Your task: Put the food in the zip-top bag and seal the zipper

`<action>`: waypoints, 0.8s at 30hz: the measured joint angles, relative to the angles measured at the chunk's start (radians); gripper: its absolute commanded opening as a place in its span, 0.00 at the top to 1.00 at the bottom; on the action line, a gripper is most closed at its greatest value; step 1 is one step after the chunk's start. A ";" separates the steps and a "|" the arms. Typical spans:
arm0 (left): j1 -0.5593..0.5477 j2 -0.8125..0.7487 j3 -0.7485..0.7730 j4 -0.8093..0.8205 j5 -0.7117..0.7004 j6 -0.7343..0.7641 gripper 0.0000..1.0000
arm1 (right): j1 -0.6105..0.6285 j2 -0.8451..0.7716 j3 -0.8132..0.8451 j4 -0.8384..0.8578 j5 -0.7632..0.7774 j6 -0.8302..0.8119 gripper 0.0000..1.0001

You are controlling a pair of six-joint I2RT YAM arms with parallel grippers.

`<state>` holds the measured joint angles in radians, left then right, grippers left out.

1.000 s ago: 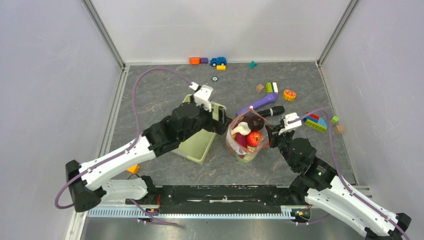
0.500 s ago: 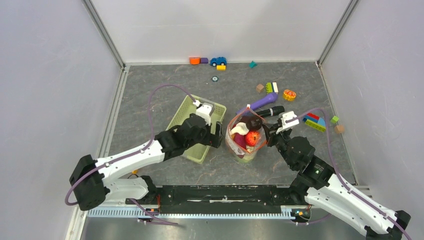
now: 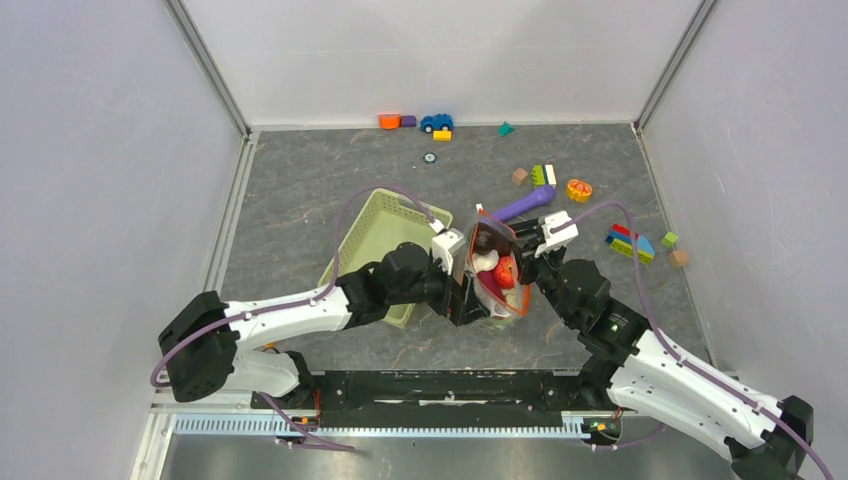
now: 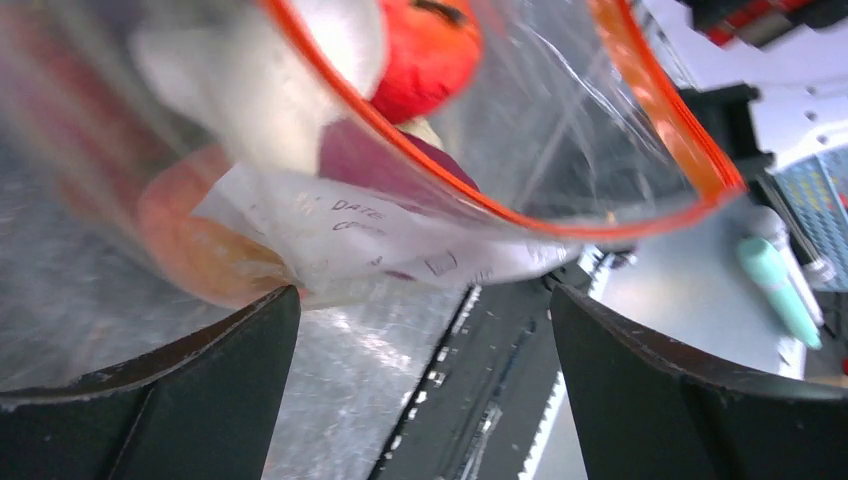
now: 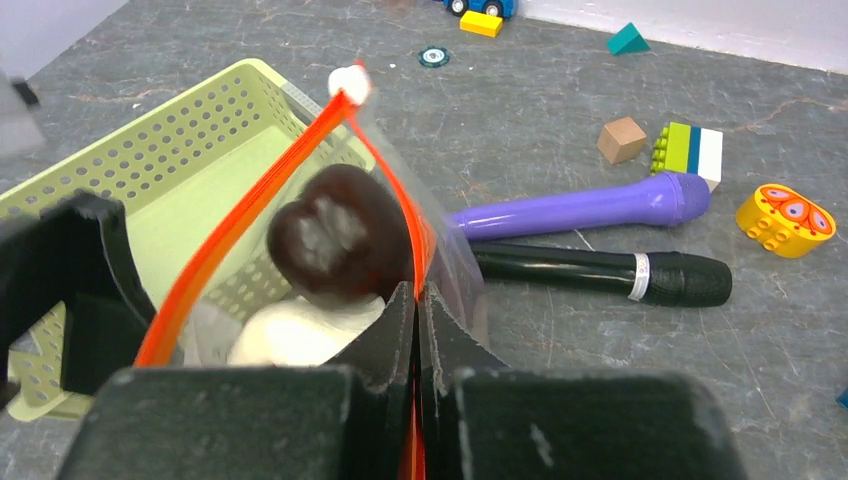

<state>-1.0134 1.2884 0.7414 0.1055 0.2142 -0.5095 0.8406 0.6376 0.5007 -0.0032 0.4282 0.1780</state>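
Fingers of the right gripper (image 5: 415, 300) are pressed together, clamped on the orange zipper (image 5: 240, 240) midway along the right side of the bag's mouth. The two sides of the strip spread apart and meet only at the corners, so the mouth is open and unsealed.

The left gripper (image 4: 420, 340) is spread wide, with the lower part of the bag (image 3: 495, 275) sitting right in front of the gap. I can't tell if either finger touches the plastic.

Inside the bag: a dark purple piece (image 5: 340, 240) on top, a white piece (image 5: 290, 335) under it, a red apple (image 4: 425, 45) and a peach apple (image 4: 200, 250) lower down, behind the white label (image 4: 350, 225).

From above, the bag hangs between the two grippers, just beside the right corner of the green basket (image 3: 385, 225). Past it on the table (image 3: 300, 190) lie a purple microphone (image 5: 590, 210) and a black microphone (image 5: 610, 275) side by side, with a citrus toy (image 5: 785, 220) further right.
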 measured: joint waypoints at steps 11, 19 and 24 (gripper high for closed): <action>-0.157 0.215 0.043 0.234 0.084 -0.068 0.00 | 0.000 0.129 0.002 0.122 -0.038 -0.012 1.00; -0.194 0.276 0.133 0.228 0.040 -0.064 0.00 | -0.026 0.125 0.001 0.175 -0.047 -0.116 1.00; -0.200 0.075 0.052 0.150 -0.063 0.000 0.00 | -0.019 0.127 -0.019 0.201 -0.135 -0.198 1.00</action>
<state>-1.2133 1.3632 0.7933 0.2554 0.1513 -0.5091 0.8219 0.7647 0.4820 0.1974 0.2935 -0.0204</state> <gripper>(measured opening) 0.994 0.010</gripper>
